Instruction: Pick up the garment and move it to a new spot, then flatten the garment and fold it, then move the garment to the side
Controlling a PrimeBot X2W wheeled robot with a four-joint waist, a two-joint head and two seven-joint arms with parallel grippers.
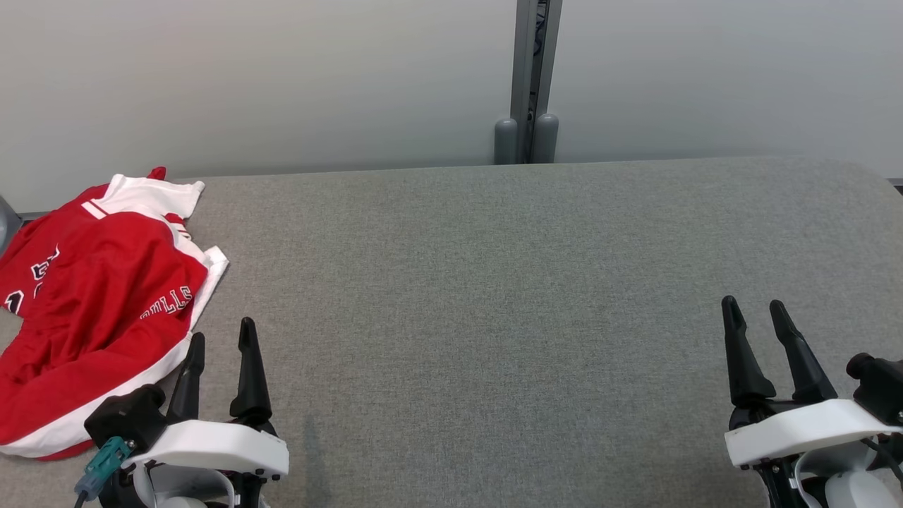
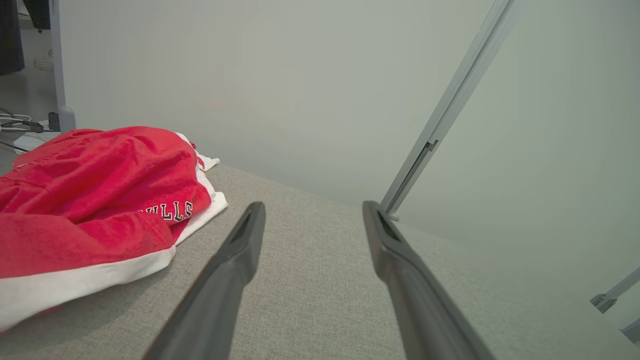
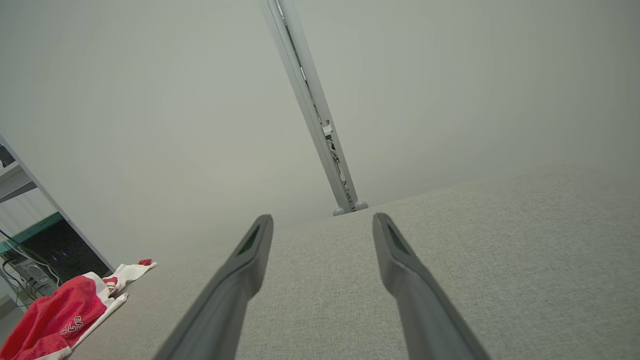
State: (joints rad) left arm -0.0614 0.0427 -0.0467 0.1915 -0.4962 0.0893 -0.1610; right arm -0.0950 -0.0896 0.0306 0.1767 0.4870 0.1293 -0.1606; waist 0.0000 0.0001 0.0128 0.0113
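Note:
The garment (image 1: 99, 296) is a crumpled red jersey with white trim and dark lettering, heaped at the far left of the grey table (image 1: 494, 282). My left gripper (image 1: 220, 335) stands open at the lower left, just right of the garment's white hem, with nothing between its fingers. In the left wrist view the garment (image 2: 95, 200) lies left of my open left gripper (image 2: 312, 212). My right gripper (image 1: 753, 305) is open at the lower right, far from the garment. In the right wrist view the open right gripper (image 3: 322, 222) points along the table and the garment (image 3: 60, 312) is small at the lower left.
A pale wall panel with a grey vertical post (image 1: 528, 85) stands right behind the table's far edge. The table's far right corner is rounded (image 1: 868, 176). Shelving and cables (image 3: 25, 250) show beyond the table's left end.

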